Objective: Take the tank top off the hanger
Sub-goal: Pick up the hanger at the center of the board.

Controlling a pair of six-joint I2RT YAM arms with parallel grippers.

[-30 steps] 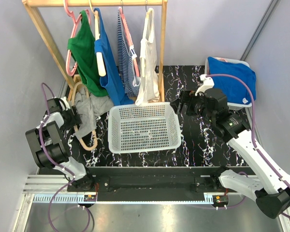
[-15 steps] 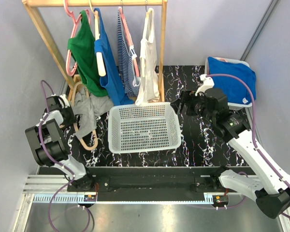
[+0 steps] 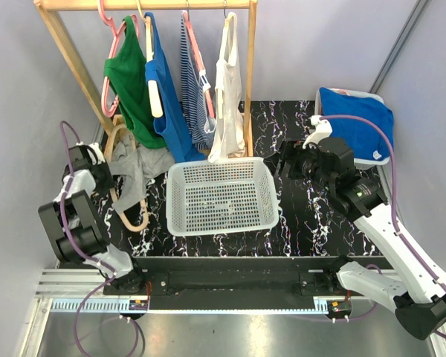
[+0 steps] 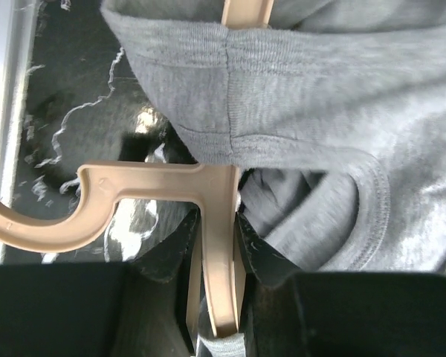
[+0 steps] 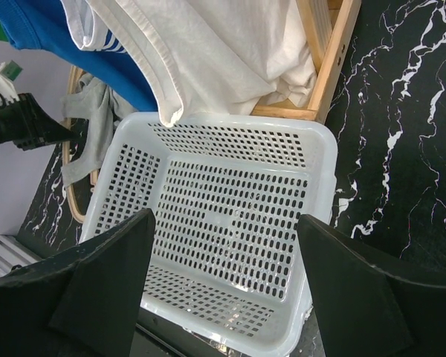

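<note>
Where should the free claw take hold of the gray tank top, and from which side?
Probably its loose bunched end nearest the basket. The gray tank top lies on the table, spreading rightward from the tan hanger, whose neck the left claw clamps. So the open right claw would best come from the right and above, pinching that fold.

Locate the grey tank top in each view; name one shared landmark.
Top external: grey tank top at left, beside the white basket.
Left wrist: grey tank top fills the upper right.
Right wrist: grey tank top at left edge, beside the white basket.
Shared landmark: the tan hanger inside it.
</note>
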